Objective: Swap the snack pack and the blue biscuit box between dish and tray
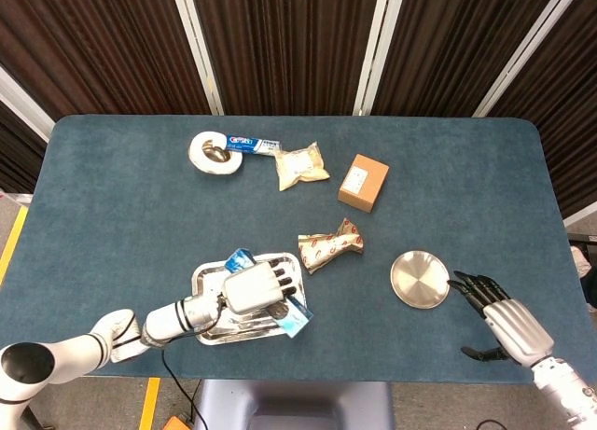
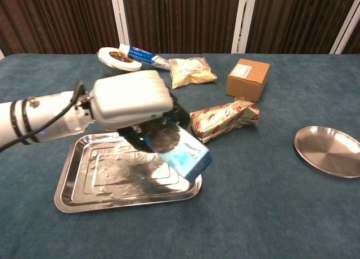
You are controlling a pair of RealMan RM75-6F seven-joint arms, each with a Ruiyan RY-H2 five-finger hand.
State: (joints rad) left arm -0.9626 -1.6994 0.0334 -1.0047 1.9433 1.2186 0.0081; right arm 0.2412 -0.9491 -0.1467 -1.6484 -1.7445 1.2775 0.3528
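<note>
My left hand [image 1: 257, 287] [image 2: 132, 99] grips the blue biscuit box [image 1: 295, 318] [image 2: 181, 152], lifted and tilted above the right part of the steel tray [image 1: 211, 330] [image 2: 95, 183]. The red-and-white snack pack [image 1: 328, 245] [image 2: 224, 118] lies on the table just right of the tray, not on any dish. The round steel dish [image 1: 419, 279] [image 2: 331, 150] sits at the right with nothing in it. My right hand [image 1: 501, 315] hovers just right of the dish, fingers spread, holding nothing; the chest view does not show it.
At the back lie a brown carton [image 1: 363, 182] [image 2: 247, 78], a pale yellow pouch [image 1: 301, 166] [image 2: 192, 72], and a white bowl [image 1: 215, 154] [image 2: 117, 59] with a toothpaste tube [image 1: 254, 145] [image 2: 143, 54] across it. The table's front edge runs close below the tray.
</note>
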